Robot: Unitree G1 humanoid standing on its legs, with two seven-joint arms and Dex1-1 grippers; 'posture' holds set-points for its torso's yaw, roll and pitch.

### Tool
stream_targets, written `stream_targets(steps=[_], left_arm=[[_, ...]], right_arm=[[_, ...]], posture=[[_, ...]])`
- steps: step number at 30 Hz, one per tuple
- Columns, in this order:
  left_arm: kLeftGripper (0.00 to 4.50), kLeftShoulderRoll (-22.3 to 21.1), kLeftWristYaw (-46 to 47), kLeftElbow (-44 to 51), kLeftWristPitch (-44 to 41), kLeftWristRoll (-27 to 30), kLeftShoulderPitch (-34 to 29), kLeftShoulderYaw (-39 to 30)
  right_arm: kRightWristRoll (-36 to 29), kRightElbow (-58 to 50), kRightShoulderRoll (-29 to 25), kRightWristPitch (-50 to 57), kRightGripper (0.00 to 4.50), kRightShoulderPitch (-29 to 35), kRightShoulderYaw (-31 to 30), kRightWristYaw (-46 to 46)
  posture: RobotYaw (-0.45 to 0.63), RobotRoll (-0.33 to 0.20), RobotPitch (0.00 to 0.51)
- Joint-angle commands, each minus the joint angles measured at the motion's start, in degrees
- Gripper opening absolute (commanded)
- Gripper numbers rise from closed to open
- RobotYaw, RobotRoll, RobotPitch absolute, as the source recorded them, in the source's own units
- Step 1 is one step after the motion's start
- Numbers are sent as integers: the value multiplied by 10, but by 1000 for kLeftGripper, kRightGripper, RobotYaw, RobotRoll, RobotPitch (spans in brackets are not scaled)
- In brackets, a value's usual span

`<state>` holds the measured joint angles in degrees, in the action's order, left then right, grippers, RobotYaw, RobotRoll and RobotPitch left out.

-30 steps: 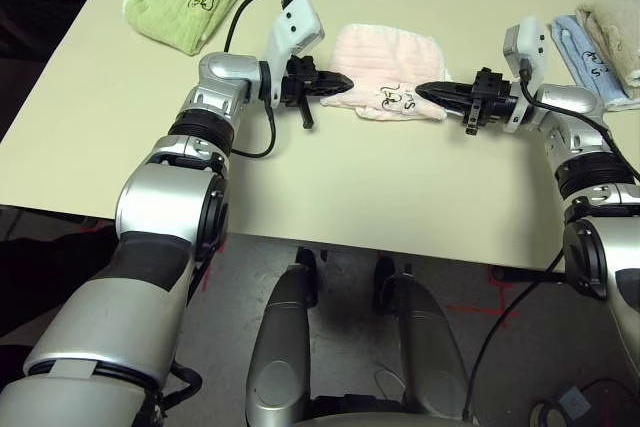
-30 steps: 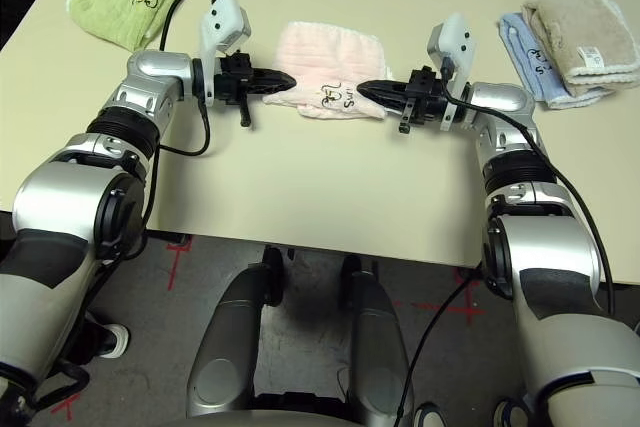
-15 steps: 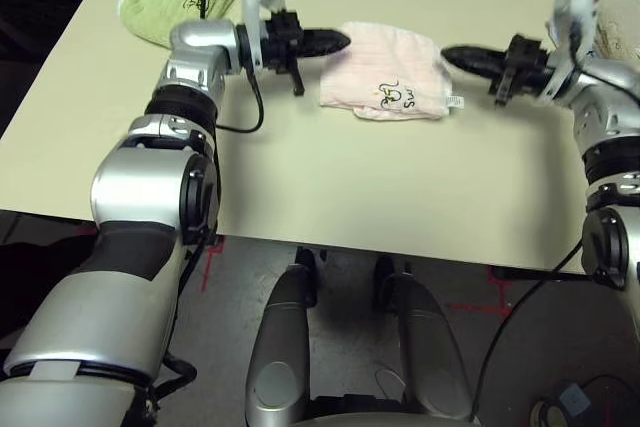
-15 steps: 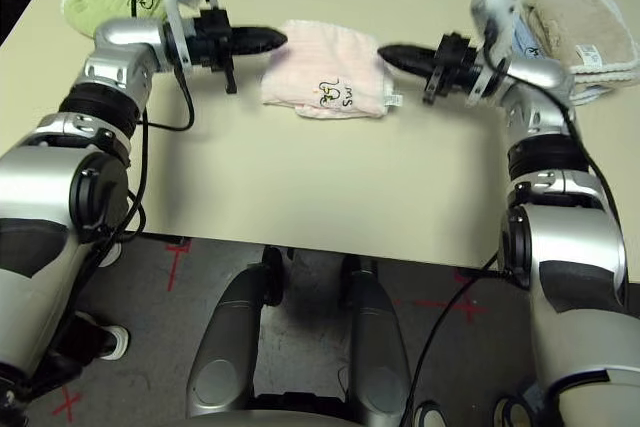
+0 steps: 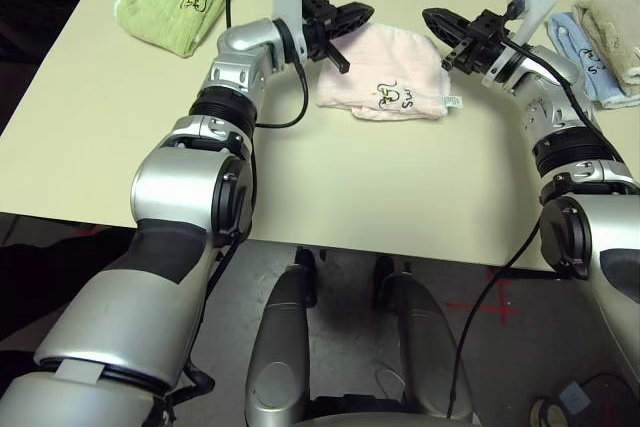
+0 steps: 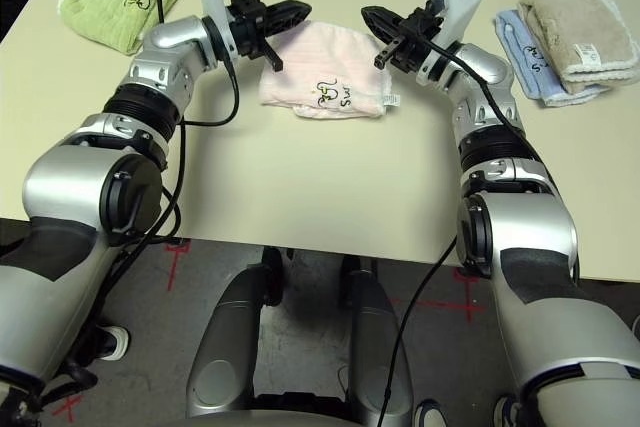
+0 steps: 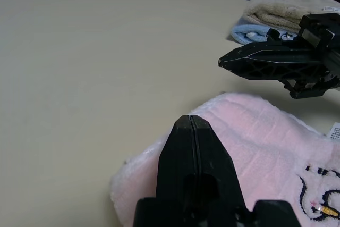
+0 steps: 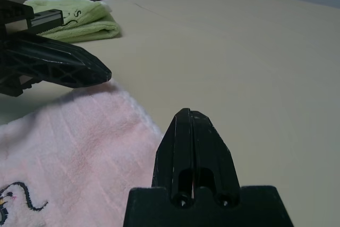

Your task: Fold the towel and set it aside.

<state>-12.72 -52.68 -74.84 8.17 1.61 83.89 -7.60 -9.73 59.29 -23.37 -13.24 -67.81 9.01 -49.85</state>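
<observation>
A green towel (image 5: 178,2) lies at the far left corner of the surface; the left gripper (image 5: 362,14) hangs over the far left corner of the folded pink towel (image 5: 385,72), jaws fully closed and holding nothing. The towel lies mid-surface, toward the far edge. The right gripper (image 5: 432,19), jaws likewise closed and empty, hovers over its far right corner, near the blue and beige cloths (image 5: 600,42); descending closed would push and unfold the towel, or shove it into that stack.

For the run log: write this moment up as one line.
towel: folded, flat on table | left gripper: shut, empty, above towel's far left corner | right gripper: shut, empty, above far right corner | set aside: not yet
</observation>
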Motion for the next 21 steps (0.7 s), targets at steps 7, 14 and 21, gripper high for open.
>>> stream_targets(steps=[7, 14, 21], left_arm=[[57, 13, -28, 3, 8, -8, -10, 15], [57, 13, -61, 4, 3, -7, -10, 19], [57, 4, 43, -11, -44, -28, -30, 27]], right_arm=[[3, 0, 19, 10, 0, -7, -18, -17], [-9, -18, 23, 27, 0, -1, -16, -45], [17, -13, 29, 55, 0, 8, -40, -30]], posture=[[74, 0, 389], [70, 0, 387], [52, 0, 385]])
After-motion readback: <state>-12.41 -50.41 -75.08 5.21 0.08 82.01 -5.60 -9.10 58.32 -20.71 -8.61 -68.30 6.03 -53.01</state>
